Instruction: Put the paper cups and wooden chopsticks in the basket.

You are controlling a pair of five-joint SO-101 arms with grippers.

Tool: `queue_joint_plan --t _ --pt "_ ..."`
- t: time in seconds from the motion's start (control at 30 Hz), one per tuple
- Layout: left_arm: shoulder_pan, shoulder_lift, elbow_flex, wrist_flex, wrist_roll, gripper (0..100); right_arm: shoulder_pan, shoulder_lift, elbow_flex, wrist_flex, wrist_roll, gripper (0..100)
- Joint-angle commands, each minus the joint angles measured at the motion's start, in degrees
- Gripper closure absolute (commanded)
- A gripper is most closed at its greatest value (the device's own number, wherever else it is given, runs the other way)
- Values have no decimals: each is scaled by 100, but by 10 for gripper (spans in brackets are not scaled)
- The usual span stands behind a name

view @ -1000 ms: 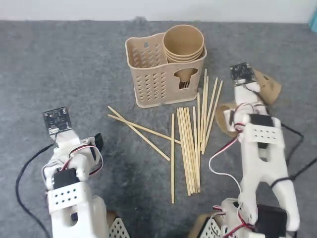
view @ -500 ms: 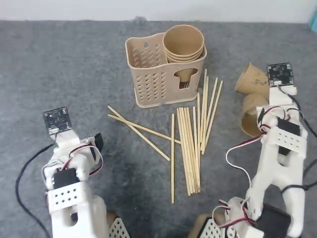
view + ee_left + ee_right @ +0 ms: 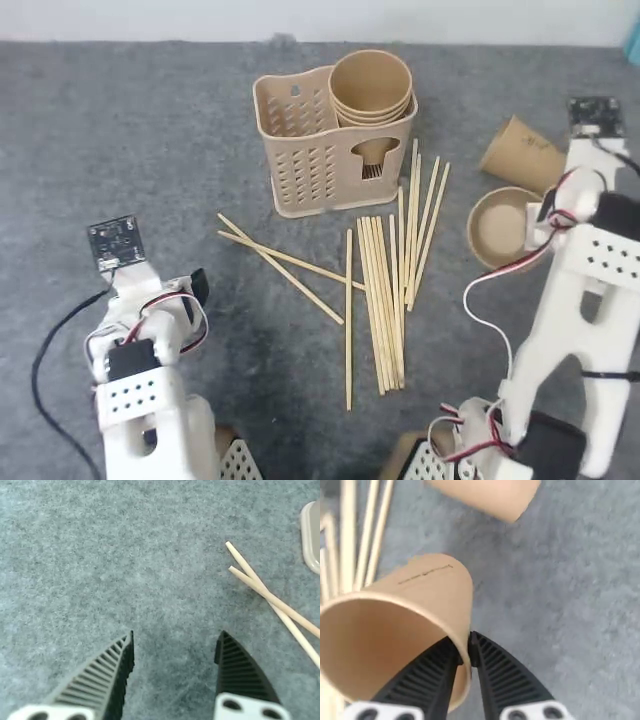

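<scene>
with the right gripper (image 3: pixel 463 640), pinches the wall of one paper cup (image 3: pixel 395 625) at its rim, fingers drawn narrow, one inside the mouth and one outside. from the high view, holds that cup mouth-up to the right of the chopstick bundle (image 3: pixel 385 290), near the right edge of the grey carpet (image 3: pixel 120 130). cannot tell whether lifted or resting on the carpet. just beyond it, a second paper cup (image 3: pixel 524 153) on its side, apart from the first.

with the left gripper (image 3: pixel 172 650), hovers over bare carpet, fingers spread wide, gripping nothing — close to the tips of two crossed chopsticks (image 3: pixel 270 597).

at the back middle, a tan perforated basket (image 3: pixel 310 160), upright, in two compartments. in its right compartment, a stack of paper cups (image 3: pixel 371 85), nested, mouths up. in front of the basket and to its right, the bundle flat on the carpet, running front to back, the farthest sticks alongside the basket's right wall. left of the bundle, the crossed pair at a slant.
</scene>
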Motion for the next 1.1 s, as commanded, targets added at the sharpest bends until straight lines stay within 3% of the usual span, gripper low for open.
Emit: queue_joint_plan --t 0.0,0.27,0.63,0.8,1.07 --pt "-26 -105 -13 -141 -70 746 -286 -215 -800 954 -273 991" --pt "-26 -105 -13 -141 -70 746 -813 637 -2620 2079 -1407 991" --pt "-26 -105 -13 -141 -70 746 -1429 1437 -6101 2062 -2576 992" --pt "-9 -105 -13 -141 -70 746 -2422 1473 -7464 2009 -2585 992" --pt "-18 -105 -13 -141 -70 746 -3196 2484 -7437 1429 -2567 992"
